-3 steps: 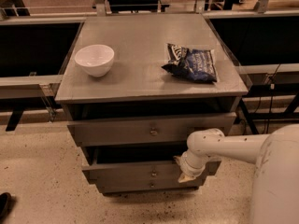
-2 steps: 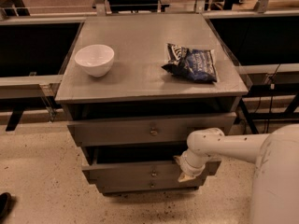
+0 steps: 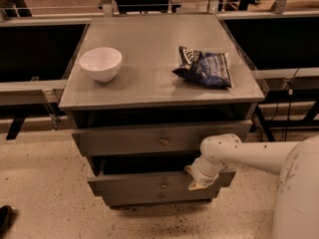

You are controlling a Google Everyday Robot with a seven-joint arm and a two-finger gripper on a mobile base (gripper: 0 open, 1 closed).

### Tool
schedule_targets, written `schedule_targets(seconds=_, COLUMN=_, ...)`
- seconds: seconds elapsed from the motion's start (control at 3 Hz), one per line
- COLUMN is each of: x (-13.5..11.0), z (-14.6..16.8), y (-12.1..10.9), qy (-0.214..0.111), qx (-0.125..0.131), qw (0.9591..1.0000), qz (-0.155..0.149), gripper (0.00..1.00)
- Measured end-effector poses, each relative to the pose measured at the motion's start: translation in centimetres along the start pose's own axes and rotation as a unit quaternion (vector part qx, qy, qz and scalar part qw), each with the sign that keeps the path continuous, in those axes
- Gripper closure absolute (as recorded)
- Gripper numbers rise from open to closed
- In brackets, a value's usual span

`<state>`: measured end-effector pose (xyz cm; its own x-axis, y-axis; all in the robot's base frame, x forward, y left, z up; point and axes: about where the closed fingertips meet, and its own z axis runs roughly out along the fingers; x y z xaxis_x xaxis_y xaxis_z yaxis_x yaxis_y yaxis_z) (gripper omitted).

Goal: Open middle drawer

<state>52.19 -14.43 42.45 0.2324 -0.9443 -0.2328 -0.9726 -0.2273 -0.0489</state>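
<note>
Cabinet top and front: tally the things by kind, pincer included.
White bowl: 1
Dark chip bag: 1
Grey drawers: 3 (top drawer, middle drawer, bottom drawer)
Pincer: 1, at the right end of the middle drawer's front
Total: 6

Pincer [image 3: 196, 181] sits at right end of middle drawer [image 3: 134, 184] (ajar).

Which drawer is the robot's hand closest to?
The middle drawer, between the wide top drawer and the short bottom drawer. The hand sits at its right end, just below the top drawer's front.
</note>
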Motion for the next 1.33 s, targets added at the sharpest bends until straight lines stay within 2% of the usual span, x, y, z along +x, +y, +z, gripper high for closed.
schedule_targets(seconds=0.67, x=-0.05, z=-0.31, y=-0.61, qy=0.000, qx=0.000, qw=1.0000, qz=0.000, gripper=0.74)
schedule_targets(seconds=1.0, x=-0.10, z=-0.37, y=-0.80, qy=0.000, qx=0.000, qw=1.0000, qz=0.000, gripper=0.92)
schedule_targets(seconds=1.33, x=-0.16, z=-0.42, y=-0.92, qy=0.000, qx=0.000, qw=1.0000, qz=0.000, gripper=0.91)
